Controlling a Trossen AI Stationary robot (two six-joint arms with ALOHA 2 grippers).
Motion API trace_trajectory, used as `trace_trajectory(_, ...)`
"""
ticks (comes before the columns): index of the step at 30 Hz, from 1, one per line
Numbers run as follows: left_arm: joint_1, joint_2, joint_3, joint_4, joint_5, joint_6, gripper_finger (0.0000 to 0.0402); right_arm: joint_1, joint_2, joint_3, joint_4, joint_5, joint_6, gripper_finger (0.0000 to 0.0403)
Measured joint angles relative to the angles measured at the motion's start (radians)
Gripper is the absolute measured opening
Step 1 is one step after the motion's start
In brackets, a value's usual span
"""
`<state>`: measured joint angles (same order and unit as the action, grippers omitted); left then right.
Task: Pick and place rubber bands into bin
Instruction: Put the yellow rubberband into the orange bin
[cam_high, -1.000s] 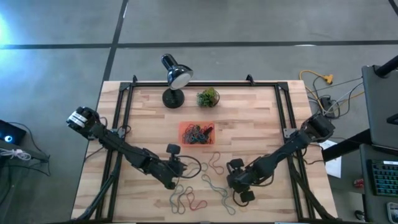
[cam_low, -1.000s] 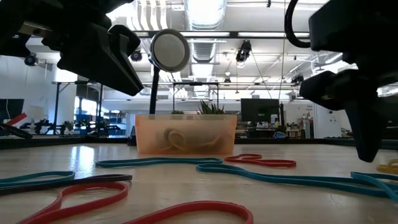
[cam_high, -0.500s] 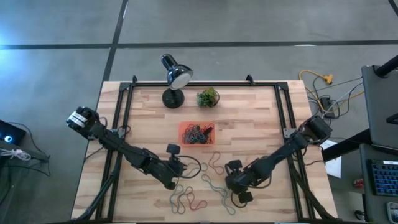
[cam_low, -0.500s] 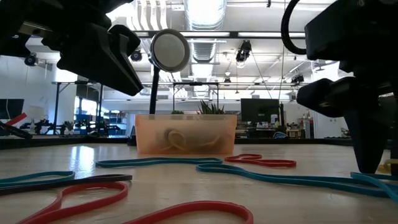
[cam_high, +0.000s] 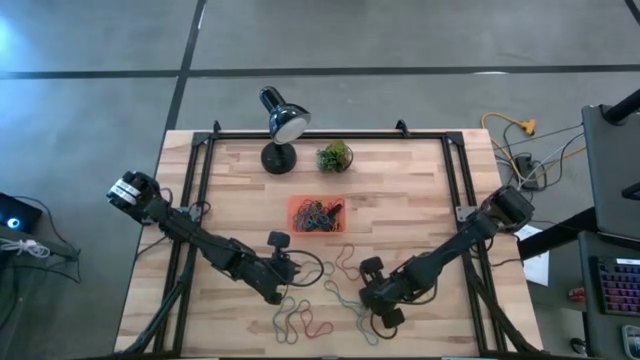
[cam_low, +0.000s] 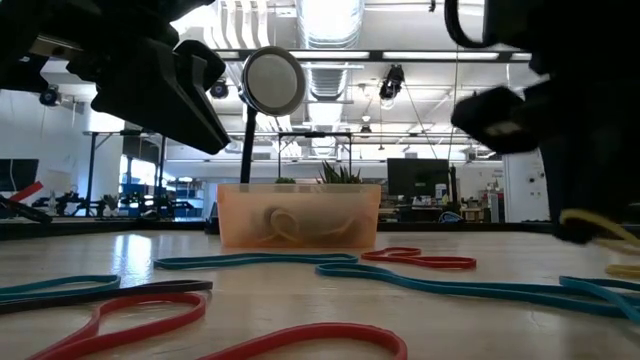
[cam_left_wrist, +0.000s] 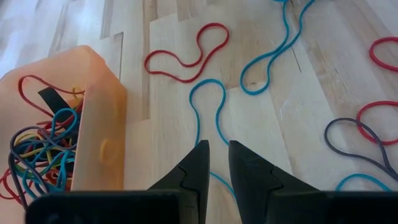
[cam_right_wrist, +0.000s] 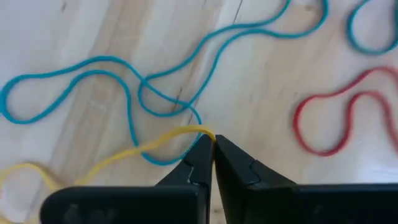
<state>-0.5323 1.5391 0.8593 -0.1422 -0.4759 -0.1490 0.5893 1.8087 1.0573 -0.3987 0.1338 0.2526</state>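
The orange bin (cam_high: 316, 213) stands mid-table with several rubber bands (cam_left_wrist: 37, 149) inside. More loose bands, red (cam_high: 300, 322) and teal (cam_high: 345, 298), lie flat on the wood near the front edge. My right gripper (cam_right_wrist: 213, 149) is near the front right of them, shut on a yellow band (cam_right_wrist: 112, 158). My left gripper (cam_left_wrist: 215, 152) hangs above the table in front of the bin, its fingers a narrow gap apart with nothing between them. A teal band (cam_left_wrist: 208, 106) lies on the wood beneath it. My right gripper pinches one end loop of the yellow band (cam_right_wrist: 205, 132) between its two fingertips, coming steeply from above. That end (cam_low: 600, 225) is raised off the wood. The rest of the band trails slack along the table to its far loop (cam_right_wrist: 22, 174).
A black desk lamp (cam_high: 280, 125) and a small potted plant (cam_high: 334, 156) stand behind the bin at the far edge. A black cable (cam_high: 312, 266) loops beside my left gripper. Black frame rails (cam_high: 200, 170) run along the table's sides.
My right gripper has shifted slightly toward the table's left and taken hold of the yellow band. The held end, which lay flat on the wood, now stands lifted off it while the rest stays down.
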Motion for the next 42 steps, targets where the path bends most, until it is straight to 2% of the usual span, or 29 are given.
trace_trajectory(4, 0.000, 0.000, 0.000, -0.001, 0.000, 0.000, 0.0045, -0.007, -0.007, 0.087, -0.134, 0.061, -0.049, 0.0009)
trace_trajectory(11, 0.000, 0.000, -0.001, -0.003, 0.000, 0.000, 0.0045, -0.031, -0.018, 0.291, -0.355, 0.287, -0.189, 0.0009)
trace_trajectory(17, 0.000, 0.000, -0.001, -0.003, 0.000, 0.000, 0.0045, -0.082, -0.022, 0.407, -0.350, 0.573, -0.339, 0.0009)
trace_trajectory(20, 0.000, 0.000, -0.001, -0.007, 0.000, 0.000, 0.0045, -0.129, -0.022, 0.436, -0.342, 0.649, -0.380, 0.0009)
trace_trajectory(30, 0.000, 0.000, -0.001, -0.035, 0.000, -0.001, 0.0045, -0.352, -0.023, 0.385, -0.235, 0.641, -0.412, 0.0009)
trace_trajectory(36, 0.000, 0.000, -0.001, -0.033, 0.001, -0.001, 0.0045, -0.463, -0.023, 0.332, -0.136, 0.541, -0.440, 0.0009)
trace_trajectory(42, 0.000, 0.000, -0.001, -0.034, 0.001, -0.001, 0.0045, -0.517, -0.023, 0.311, -0.081, 0.455, -0.440, 0.0009)
